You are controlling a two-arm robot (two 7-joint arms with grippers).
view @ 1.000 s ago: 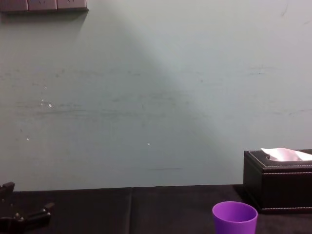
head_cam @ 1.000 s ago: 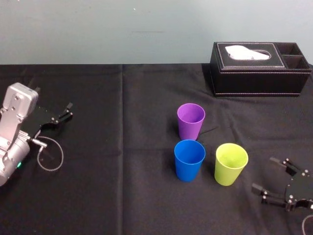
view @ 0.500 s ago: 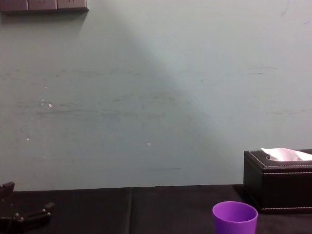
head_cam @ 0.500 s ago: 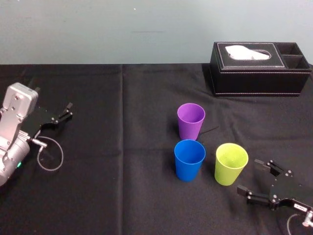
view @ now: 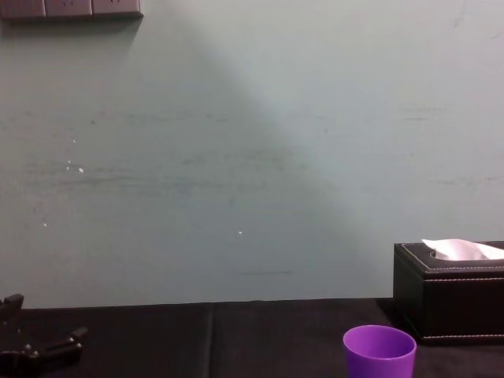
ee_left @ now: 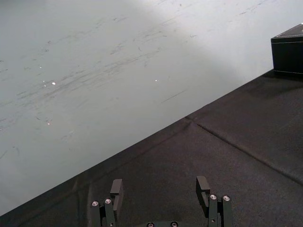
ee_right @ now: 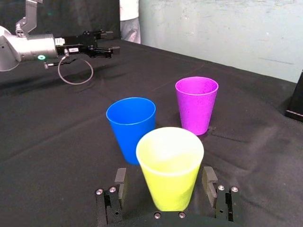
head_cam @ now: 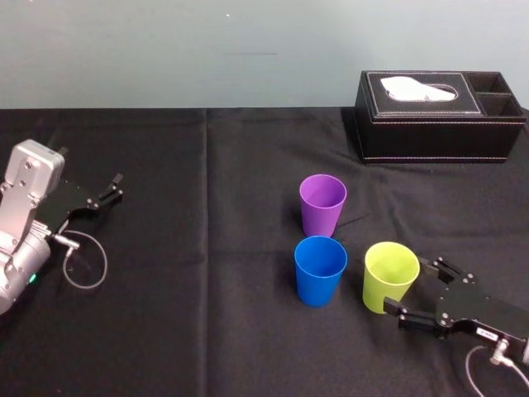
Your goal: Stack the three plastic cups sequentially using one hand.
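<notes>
The right claw (head_cam: 409, 289) has slid in over the desk (head_cam: 207, 331) from the near right. It now stands released with a finger either side of the upright yellow-green cup (head_cam: 390, 273), apparently not yet pressing it. The blue cup (head_cam: 320, 269) stands just left and the purple cup (head_cam: 322, 203) beyond. The left claw (head_cam: 107, 192) lies released, well apart at far left.

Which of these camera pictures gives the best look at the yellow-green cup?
The right wrist view: the yellow-green cup stands upright, close and central, between the open fingers of the right gripper, rim and wall plain. The head view shows it smaller, from above, right of the blue cup, that gripper at its right.
</notes>
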